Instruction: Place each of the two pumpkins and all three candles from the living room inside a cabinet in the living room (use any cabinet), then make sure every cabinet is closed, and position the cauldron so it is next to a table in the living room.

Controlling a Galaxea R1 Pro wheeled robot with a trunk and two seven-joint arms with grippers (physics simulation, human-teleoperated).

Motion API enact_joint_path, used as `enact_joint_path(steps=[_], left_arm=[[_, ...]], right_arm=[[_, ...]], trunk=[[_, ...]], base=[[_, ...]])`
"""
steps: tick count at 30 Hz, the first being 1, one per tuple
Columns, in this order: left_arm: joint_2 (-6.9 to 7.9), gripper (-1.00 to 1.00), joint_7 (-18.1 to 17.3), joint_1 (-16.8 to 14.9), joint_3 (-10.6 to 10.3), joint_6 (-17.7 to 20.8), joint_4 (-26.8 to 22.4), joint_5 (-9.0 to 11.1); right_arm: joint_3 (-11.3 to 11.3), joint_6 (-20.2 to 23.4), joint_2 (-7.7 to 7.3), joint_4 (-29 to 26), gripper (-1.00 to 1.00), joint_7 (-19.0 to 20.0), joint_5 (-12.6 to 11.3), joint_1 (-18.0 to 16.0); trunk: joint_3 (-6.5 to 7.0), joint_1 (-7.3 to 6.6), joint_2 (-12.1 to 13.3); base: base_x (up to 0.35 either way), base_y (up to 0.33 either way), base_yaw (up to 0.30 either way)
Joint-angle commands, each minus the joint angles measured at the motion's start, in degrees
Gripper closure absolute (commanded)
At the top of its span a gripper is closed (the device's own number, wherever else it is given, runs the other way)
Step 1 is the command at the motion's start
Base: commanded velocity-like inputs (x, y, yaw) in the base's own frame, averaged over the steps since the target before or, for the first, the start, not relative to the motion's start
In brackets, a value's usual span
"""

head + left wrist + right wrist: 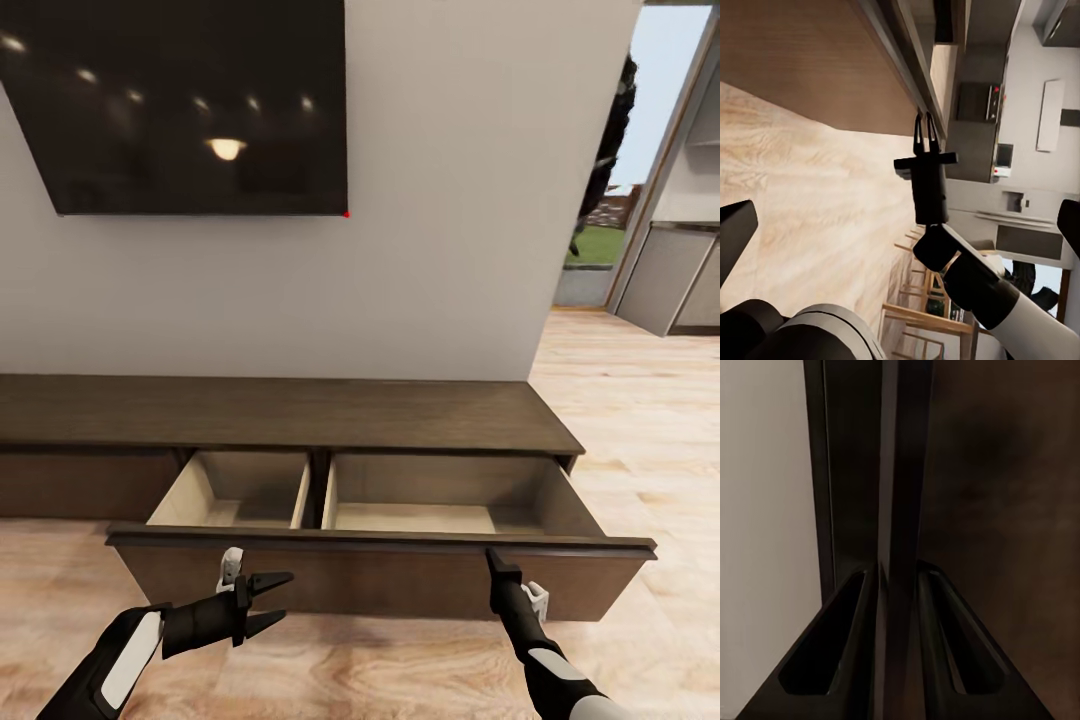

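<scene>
Cabinet (300,412) drawer (380,545) pulled out, pale inside showing. Right gripper (492,556) pinched narrow on the drawer front's top edge, edge between the jaws. Left gripper (272,600) spread wide, holding nothing, drawer front just beyond its tips, over wood floor (640,420).

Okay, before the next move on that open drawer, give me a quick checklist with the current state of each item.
1. Drawer pulled out far enough to load: ok, both pale compartments exposed.
2. Right gripper on the drawer front's top lip: ok, its fingers straddle the dark edge.
3. Left gripper free of the drawer: ok, open, in front of the drawer front, holding nothing.
4. Compartments free for the pumpkins and candles: ok, visible floor is bare.
5. Pumpkins and candles within reach: cannot tell.
6. Other drawer front at left closed: ok, flush with the cabinet.
</scene>
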Motion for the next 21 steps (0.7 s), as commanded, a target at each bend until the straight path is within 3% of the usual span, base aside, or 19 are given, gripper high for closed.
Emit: enact_joint_path(steps=[1, 20, 21], left_arm=[[0.00, -1.00, 0.00, 0.01, 0.01, 0.00, -0.01, 0.02], [0.01, -1.00, 0.00, 0.01, 0.01, 0.00, -0.02, -0.03], [0.01, -1.00, 0.00, 0.01, 0.01, 0.00, -0.02, -0.02]], right_arm=[[-0.75, 0.17, -0.02, -0.57, 1.00, 0.63, -0.67, -0.02], [-0.75, 0.17, -0.02, -0.57, 1.00, 0.58, -0.67, -0.02], [-0.75, 0.17, -0.02, -0.57, -1.00, 0.58, -0.67, -0.02]], trunk=[[0.01, -0.01, -0.01], [0.01, -0.01, -0.01], [0.01, -0.01, -0.01]], base=[[-0.076, 0.000, 0.000], [-0.075, 0.000, 0.000], [-0.004, 0.000, 0.000]])
